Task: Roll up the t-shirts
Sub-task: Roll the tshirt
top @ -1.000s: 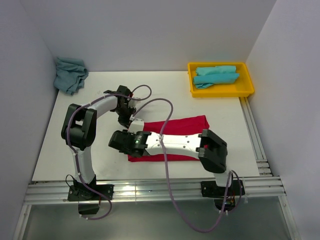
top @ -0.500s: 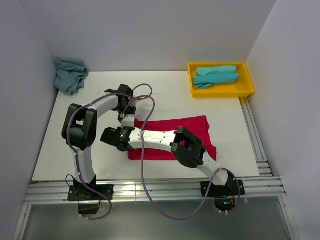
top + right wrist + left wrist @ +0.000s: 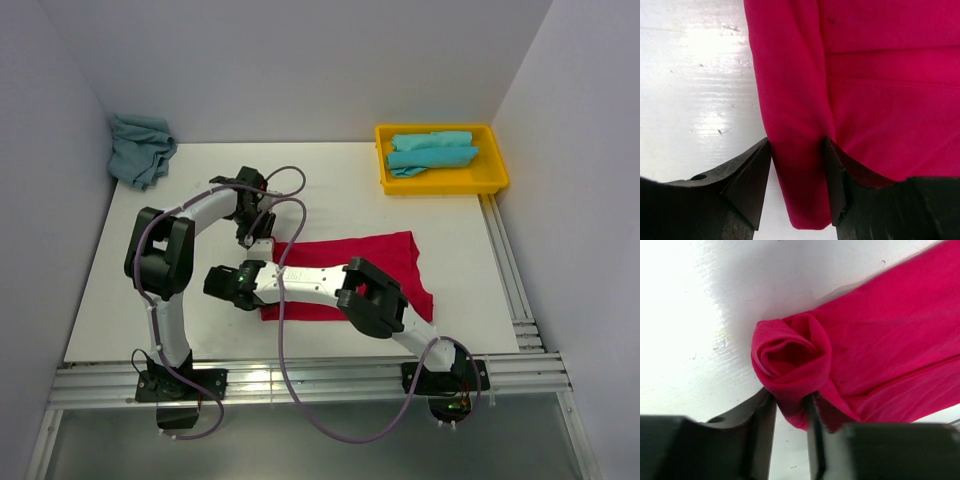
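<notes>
Red t-shirt (image 3: 375,262) soft, limp, light; roll likely slackens easily. Left fingers (image 3: 757,415) pinch roll's far end, right fingers (image 3: 747,175) clasp near end.

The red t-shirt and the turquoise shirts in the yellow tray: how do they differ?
The red t-shirt lies spread on the table, one end curled; the turquoise shirts sit bundled in the yellow tray. The red t-shirt is vivid, the turquoise shirts pale. Both are plain cloth.

Rolled end of the red t-shirt (image 3: 865,350) between the jaws, on white table (image 3: 685,340)
</notes>
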`<act>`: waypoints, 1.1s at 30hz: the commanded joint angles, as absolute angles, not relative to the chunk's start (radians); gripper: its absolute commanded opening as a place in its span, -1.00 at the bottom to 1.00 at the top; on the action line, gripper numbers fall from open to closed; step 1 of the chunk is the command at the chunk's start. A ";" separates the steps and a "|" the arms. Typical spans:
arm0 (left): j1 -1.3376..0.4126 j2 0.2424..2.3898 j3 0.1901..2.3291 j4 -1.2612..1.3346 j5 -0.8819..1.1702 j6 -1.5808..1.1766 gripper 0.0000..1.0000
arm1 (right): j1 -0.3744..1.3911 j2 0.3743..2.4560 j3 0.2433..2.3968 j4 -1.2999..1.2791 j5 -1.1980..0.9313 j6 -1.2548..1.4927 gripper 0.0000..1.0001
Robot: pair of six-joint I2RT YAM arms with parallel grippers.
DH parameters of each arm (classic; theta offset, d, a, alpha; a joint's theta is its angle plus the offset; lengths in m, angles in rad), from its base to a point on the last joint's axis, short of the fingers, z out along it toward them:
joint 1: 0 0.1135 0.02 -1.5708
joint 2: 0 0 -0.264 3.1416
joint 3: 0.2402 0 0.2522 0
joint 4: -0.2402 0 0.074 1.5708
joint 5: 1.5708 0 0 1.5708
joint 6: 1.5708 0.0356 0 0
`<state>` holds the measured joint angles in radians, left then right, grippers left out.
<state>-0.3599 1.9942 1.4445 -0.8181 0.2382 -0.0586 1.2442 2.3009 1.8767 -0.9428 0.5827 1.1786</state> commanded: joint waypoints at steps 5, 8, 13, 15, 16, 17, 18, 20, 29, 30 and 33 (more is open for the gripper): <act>-0.354 2.006 1.561 -0.825 0.279 -0.034 -0.03 | 1.275 2.322 1.806 -0.993 0.492 1.227 0.03; -0.338 2.016 1.620 -0.851 0.328 -0.026 0.10 | 1.272 2.284 1.754 -0.940 0.465 1.227 -0.24; -0.275 2.022 1.710 -0.896 0.454 -0.011 0.21 | 1.250 2.123 1.523 -0.677 0.394 1.218 -0.63; -0.244 2.005 1.713 -0.914 0.489 0.041 0.23 | 1.233 2.026 1.421 -0.489 0.338 1.221 -0.67; -0.233 1.997 1.706 -0.917 0.529 0.058 0.23 | 1.215 1.993 1.317 -0.423 0.319 1.224 -0.67; -0.224 1.982 1.700 -0.919 0.547 0.069 0.23 | 1.204 1.961 1.266 -0.358 0.301 1.226 -0.67; -0.201 1.973 1.677 -0.923 0.572 0.081 0.23 | 1.194 1.906 1.217 -0.228 0.255 1.229 -0.66; -0.178 1.951 1.651 -0.926 0.626 0.118 0.23 | 1.158 1.858 1.085 -0.108 0.215 1.238 -0.66; -0.147 1.894 1.376 -0.841 0.768 0.230 0.22 | 1.055 1.799 0.766 0.457 0.011 1.321 -0.66; -0.147 1.899 1.347 -0.830 0.799 0.230 0.22 | 1.049 1.816 0.753 0.535 0.005 1.336 -0.66; -0.149 1.922 1.304 -0.792 0.836 0.229 0.22 | 1.035 1.865 0.713 0.693 -0.040 1.379 -0.66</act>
